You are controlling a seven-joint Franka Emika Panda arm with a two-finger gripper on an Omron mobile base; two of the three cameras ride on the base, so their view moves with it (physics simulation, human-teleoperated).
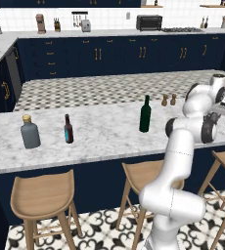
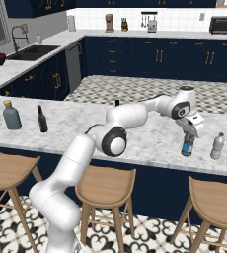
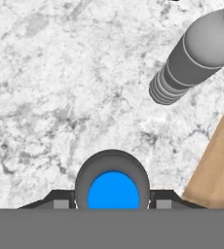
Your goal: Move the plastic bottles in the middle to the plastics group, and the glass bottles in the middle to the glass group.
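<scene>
Right base view, table [image 2: 135, 133]: white marble island top running left to right, with wooden stools [image 2: 108, 184] along its near edge.
Arm: white, reaching from the lower left across the table toward its right end; the gripper [image 2: 188, 137] points down over the blue-capped bottle [image 2: 187, 147].
Green wine bottle [image 1: 145, 114]: in the left base view it stands upright near the middle of the table, tallest bottle there; in the right base view only its top shows behind the arm.
Grey flask [image 1: 30, 132]: squat, with a tan stopper, upright at the left end of the table; also seen at the left in the right base view [image 2: 11, 116].
Brown bottle [image 1: 68, 129]: small, dark, blue label, upright just to the right of the flask; the two stand near each other but apart.
Clear-grey bottle [image 2: 217, 146]: upright at the right end of the table, near the blue-capped bottle and to its right, not touching it; in the hand view [image 3: 194, 56] it lies toward the upper right.
Blue-capped bottle, hand view [image 3: 113, 187]: blue cap seen from above, centred between the fingers [image 3: 60, 203]; it stands upright on the table.
Fingers: set on either side of the bottle's top; whether they press on it I cannot tell.
</scene>
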